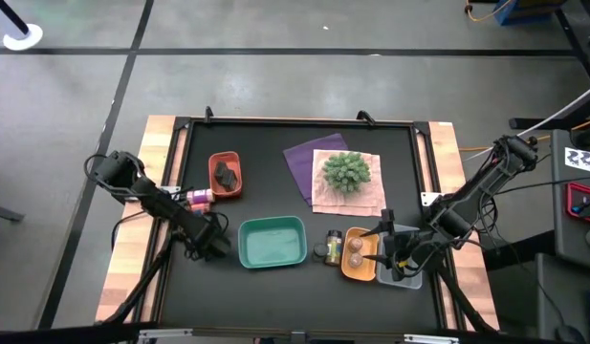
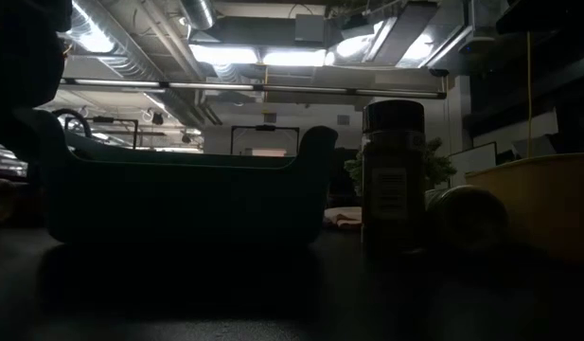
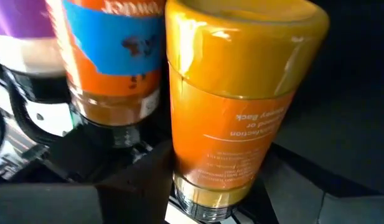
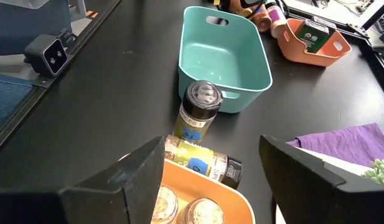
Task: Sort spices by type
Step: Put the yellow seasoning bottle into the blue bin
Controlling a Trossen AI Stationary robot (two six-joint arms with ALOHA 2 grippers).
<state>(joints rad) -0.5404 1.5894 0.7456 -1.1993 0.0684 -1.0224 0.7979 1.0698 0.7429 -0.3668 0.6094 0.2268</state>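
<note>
Black matting covers the table (image 1: 275, 296), and most of the spice jars sit well back from its front edge. A jar with a dark cap (image 4: 200, 112) stands upright just beside the right wall of the teal tray (image 4: 224, 56), with its long axis vertical and the cap facing up. A second jar (image 4: 201, 160) lies on its side between that standing jar and the orange tray (image 4: 207, 183); its long axis runs along the tray's rim and its dark cap points toward the purple cloth (image 4: 347, 146). Inside the orange tray two round jar tops (image 4: 182, 208) show, so these jars stand upright. The right gripper (image 1: 395, 250) hangs over the orange tray and the clear tray (image 1: 402, 278) next to it, with its two fingers (image 4: 126, 180) spread apart and nothing between them. The left gripper (image 1: 210, 241) is at the left side of the teal tray. In its wrist view a yellow-orange jar (image 3: 241, 99) fills the picture right in front of the fingers, its long axis pointing away from them, next to a jar with an orange and blue label (image 3: 111, 56); I cannot tell if the fingers are pinching it. A small reddish tray (image 1: 225, 176) with dark lumpy pieces (image 1: 227, 173) sits further back, and the spiky green plant (image 1: 346, 170) rests on a pale cloth.
</note>
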